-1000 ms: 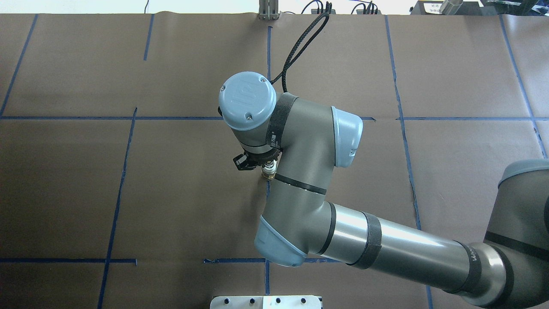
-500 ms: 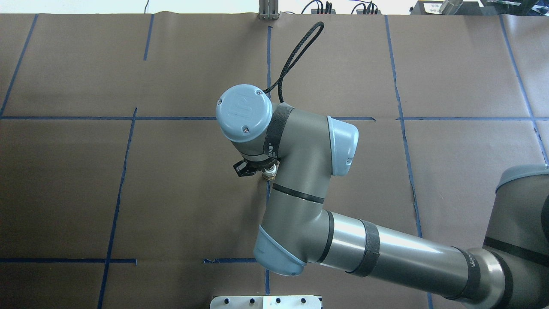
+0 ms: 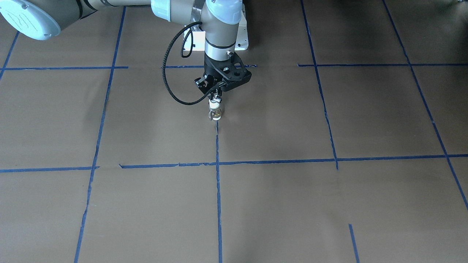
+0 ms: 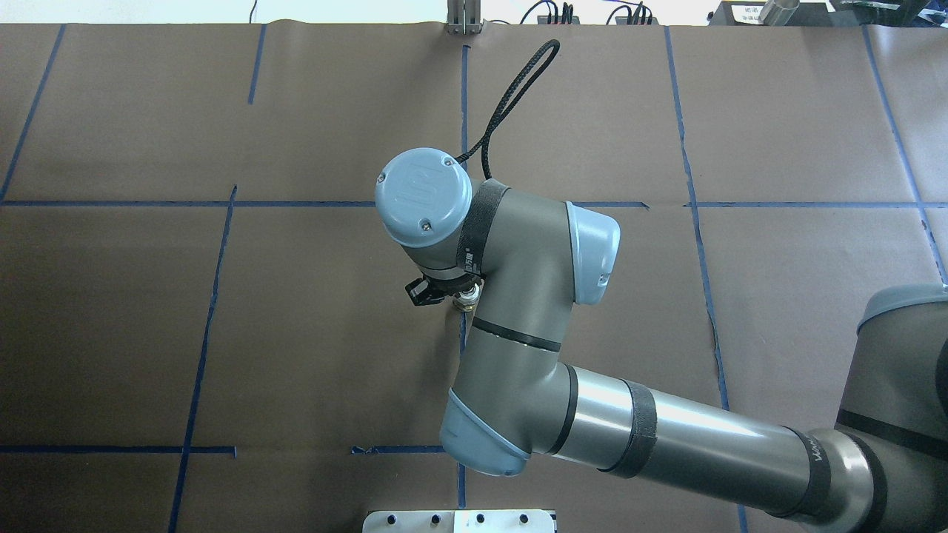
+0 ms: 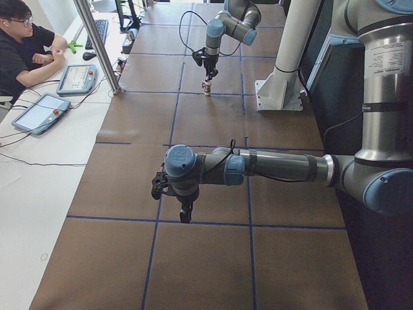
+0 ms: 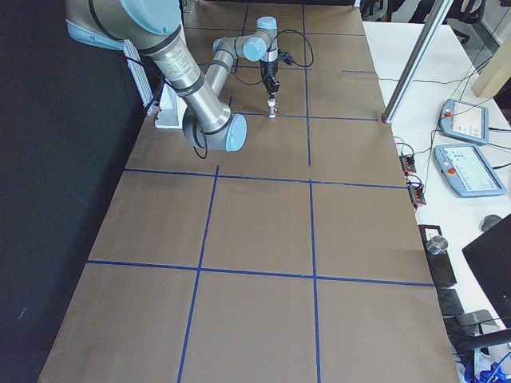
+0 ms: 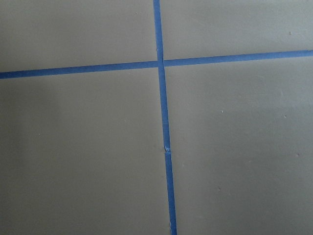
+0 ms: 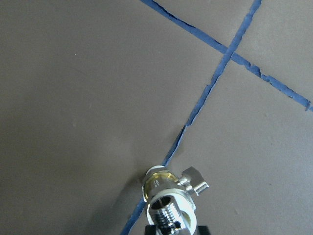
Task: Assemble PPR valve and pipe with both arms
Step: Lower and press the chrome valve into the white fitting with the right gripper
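Blue tape lines (image 3: 218, 204) cross the brown table cover (image 3: 329, 212).

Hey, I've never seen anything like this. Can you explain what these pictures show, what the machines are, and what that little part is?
These are two robot arms at a brown table marked with blue tape. One picture looks down from behind the robot, one faces it across the table, two look along the table from its ends, and two come from cameras on the wrists. The right arm reaches to the middle. The right gripper, a black two-finger claw, looks closed on the pipe, a small shiny metal piece sitting in the top of the PPR valve, which stands upright over a tape line. The left arm hangs over the table, and the left gripper holds nothing I can see; whether it is open is unclear.
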Controlling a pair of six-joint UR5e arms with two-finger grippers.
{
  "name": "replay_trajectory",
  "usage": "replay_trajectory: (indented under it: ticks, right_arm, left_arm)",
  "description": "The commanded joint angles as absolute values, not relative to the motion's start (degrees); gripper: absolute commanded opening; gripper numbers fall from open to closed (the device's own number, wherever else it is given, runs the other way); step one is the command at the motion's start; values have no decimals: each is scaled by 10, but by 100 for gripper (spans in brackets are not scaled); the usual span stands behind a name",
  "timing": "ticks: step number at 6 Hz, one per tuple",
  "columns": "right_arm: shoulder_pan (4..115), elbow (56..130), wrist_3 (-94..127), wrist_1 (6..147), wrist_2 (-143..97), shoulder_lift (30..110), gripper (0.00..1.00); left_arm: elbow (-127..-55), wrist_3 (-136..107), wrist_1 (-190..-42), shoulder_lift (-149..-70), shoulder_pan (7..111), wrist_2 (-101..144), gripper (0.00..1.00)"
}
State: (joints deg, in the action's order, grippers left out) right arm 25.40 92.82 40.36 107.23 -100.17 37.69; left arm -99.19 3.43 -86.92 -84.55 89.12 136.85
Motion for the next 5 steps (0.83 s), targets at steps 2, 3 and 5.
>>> replay_trajectory:
  ticks: [2, 3, 5]
  right_arm:
    - [253, 928, 411, 1071, -1002, 376, 80]
    - [253, 928, 411, 1071, -1003, 376, 85]
    - [253, 932, 411, 1072, -1003, 375, 97]
  left_arm:
    - [-993, 34, -869, -846, 891, 1368, 100]
    - [-994, 34, -869, -846, 891, 1368, 100]
    - [-995, 33, -869, -846, 891, 1368, 100]
